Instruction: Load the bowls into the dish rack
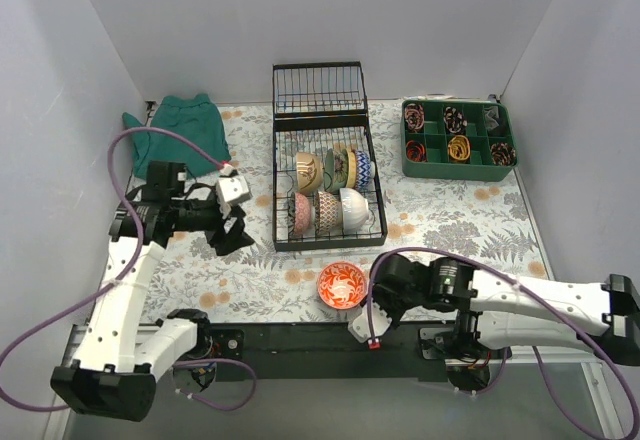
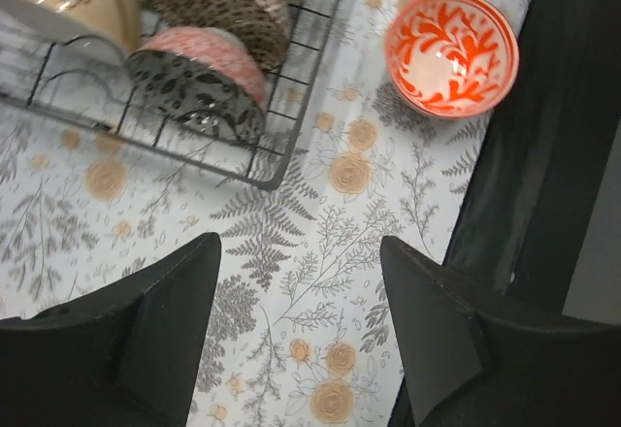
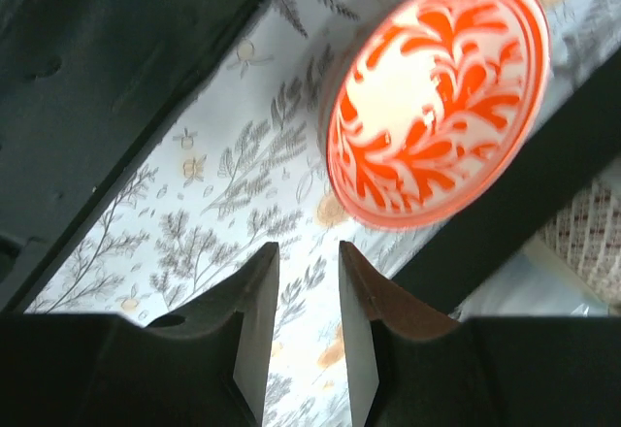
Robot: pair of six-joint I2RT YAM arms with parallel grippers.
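The black wire dish rack stands mid-table with several bowls on edge between its tines. Its corner shows in the left wrist view, with a pinkish dark-patterned bowl and a brown patterned bowl. A red-orange bowl sits upright on the cloth in front of the rack. My right gripper is just right of it, jaws a little apart and empty, the bowl close ahead. My left gripper is partly open and empty, left of the rack, with the red-orange bowl in its view.
A green compartment tray stands at the back right. A teal cloth lies at the back left. A black strip runs along the table's front edge just in front of the red-orange bowl. White walls close in both sides.
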